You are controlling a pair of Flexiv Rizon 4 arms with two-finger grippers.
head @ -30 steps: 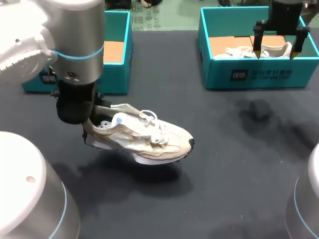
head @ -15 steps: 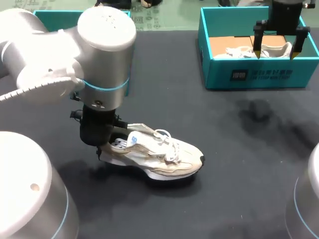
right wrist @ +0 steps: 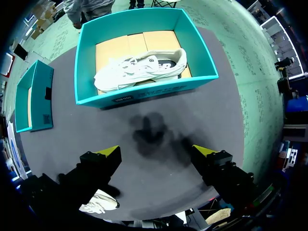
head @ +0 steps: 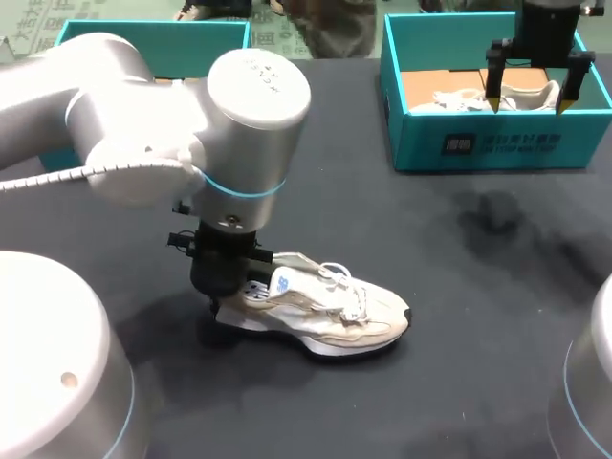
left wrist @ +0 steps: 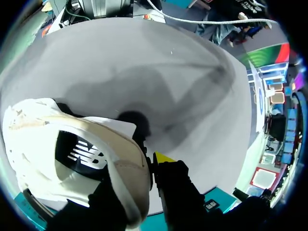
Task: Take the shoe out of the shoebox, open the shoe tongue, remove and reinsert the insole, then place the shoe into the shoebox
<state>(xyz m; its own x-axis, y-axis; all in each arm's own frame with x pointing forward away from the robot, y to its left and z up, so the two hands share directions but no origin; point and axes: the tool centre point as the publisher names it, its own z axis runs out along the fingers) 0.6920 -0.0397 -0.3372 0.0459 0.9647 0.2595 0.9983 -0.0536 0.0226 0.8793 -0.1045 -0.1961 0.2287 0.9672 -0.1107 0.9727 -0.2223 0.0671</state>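
— Where is our shoe [head: 325, 311]?
— Out of both boxes, sole down on the dark table [head: 478, 287], toe toward our right side. Our left gripper [head: 229, 279] has it by the heel collar.
— How do those fingers stand?
— Narrow, pinched on the collar. In our left wrist view one yellow tip [left wrist: 163, 157] lies against the outside of the heel. The other finger goes inside the shoe, and we cannot see its tip.
— And our right gripper [head: 530, 101]?
— Spread wide and holding nothing. It hangs above the table in front of the right shoebox [head: 497, 143], where a second shoe [head: 497, 96] lies. The left shoebox [head: 96, 33] stands behind our left arm, partly hidden.
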